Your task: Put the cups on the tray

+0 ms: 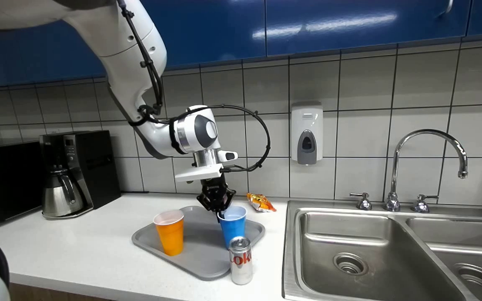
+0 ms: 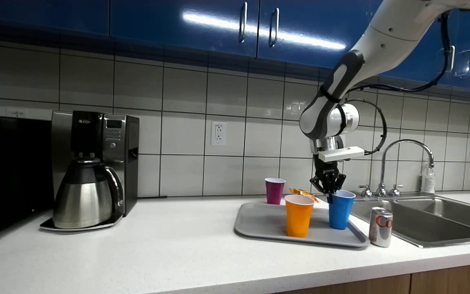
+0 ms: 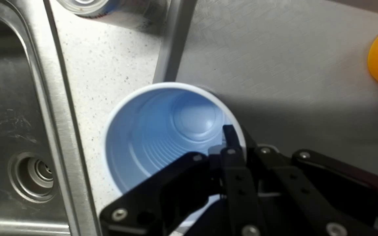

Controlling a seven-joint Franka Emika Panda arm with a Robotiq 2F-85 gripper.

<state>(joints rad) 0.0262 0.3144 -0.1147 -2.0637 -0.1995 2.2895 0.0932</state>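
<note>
The blue cup (image 2: 342, 209) is upright over the sink-side end of the grey tray (image 1: 199, 267). Its base touches the tray. My gripper (image 3: 240, 135) is shut on the cup's rim, with one finger (image 3: 231, 135) inside the cup and the opposite one outside the wall. Farther along the tray stands the orange cup (image 1: 170, 234), upright and apart from the blue one. A purple cup (image 2: 274, 191) is upright behind the tray's back edge in an exterior view.
A silver drink can (image 1: 241, 260) stands on the counter close to the tray's corner and the blue cup. An orange snack packet (image 1: 261, 202) lies behind the tray. Beside them is the steel sink (image 1: 292, 251); a coffee maker (image 2: 92, 171) stands at the far end.
</note>
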